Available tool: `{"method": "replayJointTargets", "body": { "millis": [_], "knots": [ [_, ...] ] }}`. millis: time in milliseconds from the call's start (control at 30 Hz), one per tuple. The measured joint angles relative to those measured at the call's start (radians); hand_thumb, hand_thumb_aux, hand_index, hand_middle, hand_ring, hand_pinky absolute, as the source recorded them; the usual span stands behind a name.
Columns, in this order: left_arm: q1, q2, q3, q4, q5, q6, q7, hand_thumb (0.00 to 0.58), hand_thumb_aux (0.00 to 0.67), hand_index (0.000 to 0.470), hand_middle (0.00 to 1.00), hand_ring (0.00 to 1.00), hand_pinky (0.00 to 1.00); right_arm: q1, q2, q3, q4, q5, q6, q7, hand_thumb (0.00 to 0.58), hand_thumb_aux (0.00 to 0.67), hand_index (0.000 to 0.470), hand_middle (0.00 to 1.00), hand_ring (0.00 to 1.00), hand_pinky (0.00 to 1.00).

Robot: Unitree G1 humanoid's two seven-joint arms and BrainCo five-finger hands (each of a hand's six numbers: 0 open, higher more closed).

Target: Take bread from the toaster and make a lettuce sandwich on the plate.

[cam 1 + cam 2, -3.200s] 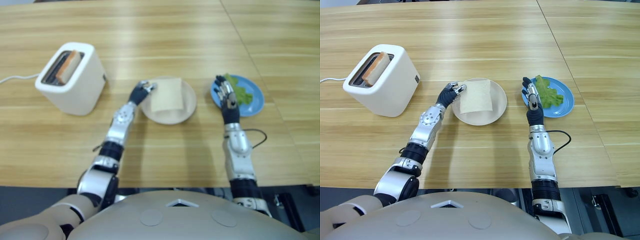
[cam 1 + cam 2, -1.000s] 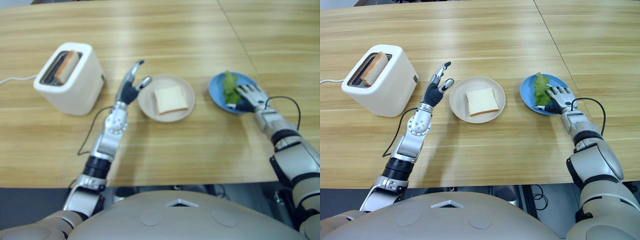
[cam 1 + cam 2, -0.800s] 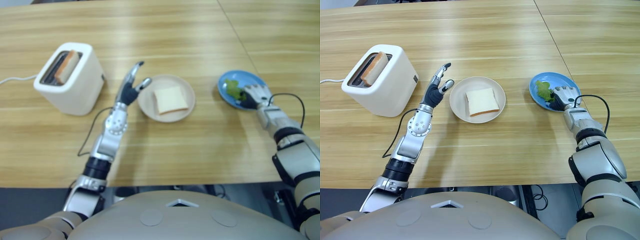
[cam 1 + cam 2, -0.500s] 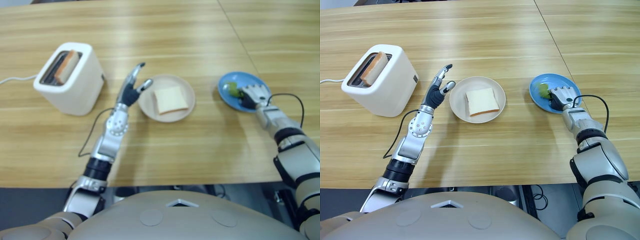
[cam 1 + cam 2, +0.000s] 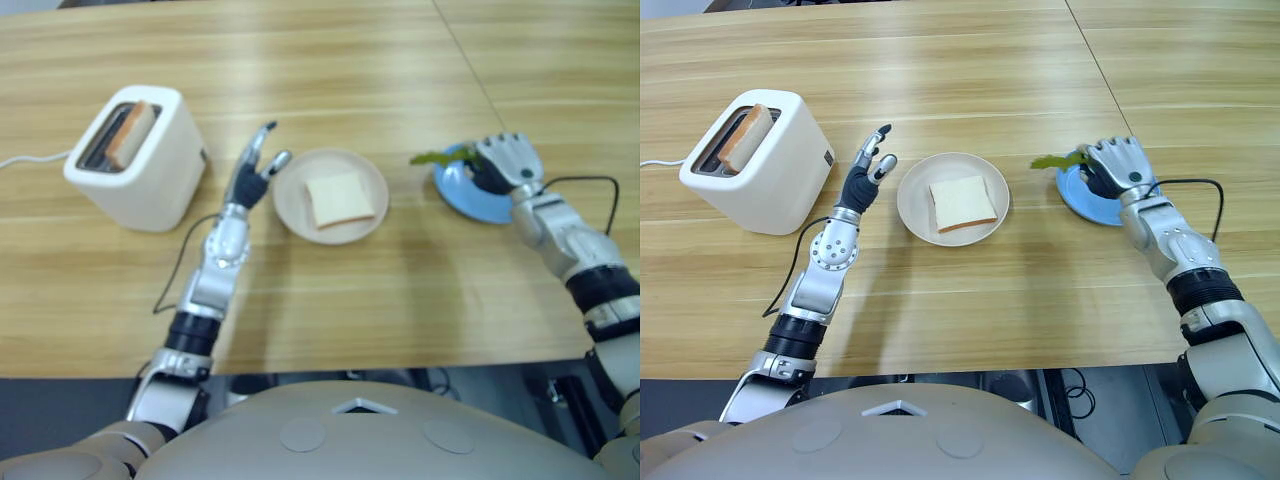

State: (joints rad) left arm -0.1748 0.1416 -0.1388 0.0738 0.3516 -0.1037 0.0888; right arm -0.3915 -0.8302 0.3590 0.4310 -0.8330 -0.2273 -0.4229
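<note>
Lettuce (image 5: 1052, 160) juts from the robot's right hand (image 5: 1118, 160), whose fingers are curled round the leaf's right end above the blue plate (image 5: 1082, 205) at the right of the table. The leaf's long axis runs left to right, its free tip pointing left toward the beige plate (image 5: 912, 215), where one bread slice (image 5: 962, 204) lies flat at the centre. That slice sits well apart from the leaf, to its left, so the coming carry looks to be a leftward one for the right arm. How firmly the fingers pinch the leaf is hard to make out. The left hand (image 5: 862, 180) hovers open and empty just beside the beige plate's left rim, fingers stretched toward the far side, between that plate and the toaster (image 5: 750, 185). A second slice (image 5: 740, 135) stands in the toaster's slot at far left.
</note>
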Motion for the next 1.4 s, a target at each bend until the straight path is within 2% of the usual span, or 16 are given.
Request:
{"method": "replayJointTargets", "body": {
  "millis": [133,267,467,600,700,833,1233,1267,1333,1367,1400],
  "knots": [
    [-0.012,0.0,0.03,0.03,-0.033,-0.017,0.001,0.0,0.0,0.0,0.0,0.0,0.0,-0.025,0.103,0.001,-0.181,-0.032,0.055,0.09,0.58,0.67,0.46,1.0,1.0,1.0],
    [-0.023,-0.004,0.042,0.055,-0.057,-0.03,0.001,0.0,0.0,0.0,0.0,0.0,0.0,-0.11,0.233,0.058,-0.155,-0.077,0.068,0.135,0.58,0.67,0.46,1.0,1.0,1.0],
    [-0.029,-0.01,0.037,0.079,-0.063,-0.042,0.001,0.0,0.0,0.0,0.0,0.0,0.0,-0.251,0.437,0.187,0.122,-0.133,0.049,0.126,0.58,0.67,0.46,1.0,1.0,1.0],
    [-0.027,-0.012,0.035,0.083,-0.063,-0.047,0.001,0.0,0.0,0.0,0.0,0.0,0.0,-0.283,0.509,0.25,0.304,-0.153,0.019,0.093,0.58,0.67,0.46,1.0,1.0,1.0],
    [-0.026,-0.012,0.032,0.083,-0.061,-0.049,0.001,0.0,0.0,0.0,0.0,0.0,0.0,-0.283,0.523,0.281,0.402,-0.154,-0.002,0.07,0.58,0.67,0.46,1.0,1.0,1.0],
    [-0.022,-0.012,0.03,0.083,-0.058,-0.049,0.0,0.0,0.0,0.0,0.0,0.0,0.0,-0.272,0.493,0.296,0.41,-0.152,-0.017,0.06,0.58,0.67,0.46,1.0,1.0,1.0],
    [-0.016,-0.013,0.026,0.087,-0.041,-0.049,0.003,0.0,0.0,0.0,0.0,0.0,0.0,-0.203,0.39,0.228,-0.008,-0.148,0.038,0.153,0.58,0.67,0.46,1.0,1.0,1.0],
    [-0.016,-0.013,0.026,0.087,-0.04,-0.049,0.003,0.0,0.0,0.0,0.0,0.0,0.0,-0.198,0.39,0.226,-0.03,-0.148,0.045,0.165,0.485,0.399,0.274,0.75,0.75,0.75],
    [-0.016,-0.013,0.025,0.089,-0.039,-0.049,0.004,0.0,0.0,0.0,0.0,0.0,0.0,-0.178,0.389,0.225,-0.072,-0.15,0.06,0.202,0.485,0.399,0.274,0.75,0.75,0.75],
    [-0.016,-0.013,0.025,0.09,-0.038,-0.049,0.004,0.0,0.0,0.0,0.0,0.0,0.0,-0.169,0.389,0.226,-0.084,-0.151,0.066,0.218,0.0,0.0,0.0,0.0,0.0,0.0],
    [-0.016,-0.013,0.025,0.092,-0.038,-0.049,0.004,0.0,0.0,0.0,0.0,0.0,0.0,-0.158,0.388,0.227,-0.095,-0.152,0.078,0.251,0.0,0.0,0.0,0.0,0.0,0.0]
  ]
}}
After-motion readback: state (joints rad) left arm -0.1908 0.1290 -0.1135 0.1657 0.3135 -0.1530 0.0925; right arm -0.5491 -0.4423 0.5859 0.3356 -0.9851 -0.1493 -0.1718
